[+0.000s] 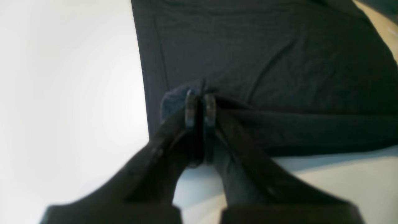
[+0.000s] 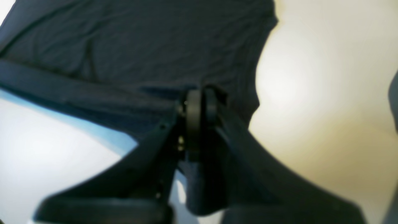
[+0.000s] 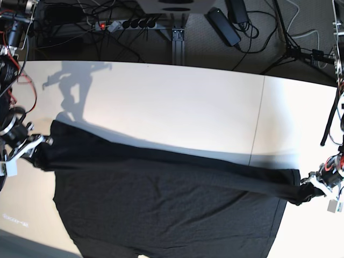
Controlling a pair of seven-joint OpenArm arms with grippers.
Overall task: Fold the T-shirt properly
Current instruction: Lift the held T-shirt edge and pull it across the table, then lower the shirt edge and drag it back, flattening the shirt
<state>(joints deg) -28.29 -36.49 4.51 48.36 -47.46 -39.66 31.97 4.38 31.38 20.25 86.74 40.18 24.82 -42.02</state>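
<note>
The black T-shirt [image 3: 166, 209] lies spread on the white surface [image 3: 177, 102]. The left gripper [image 1: 200, 107] and right gripper [image 2: 199, 107] each pinch one end of its far edge. If one pulls harder, the cloth could slip out or bunch up.

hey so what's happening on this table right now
A two-armed robot is partway through folding a large black soft jersey T-shirt on a white table. The left claw is shut on one end of the shirt's edge, and the right claw is shut on the other end. Between them the fabric is pulled out into a long raised band across the table, while the rest of the shirt lies spread towards the near edge. No fold is finished yet.
</note>
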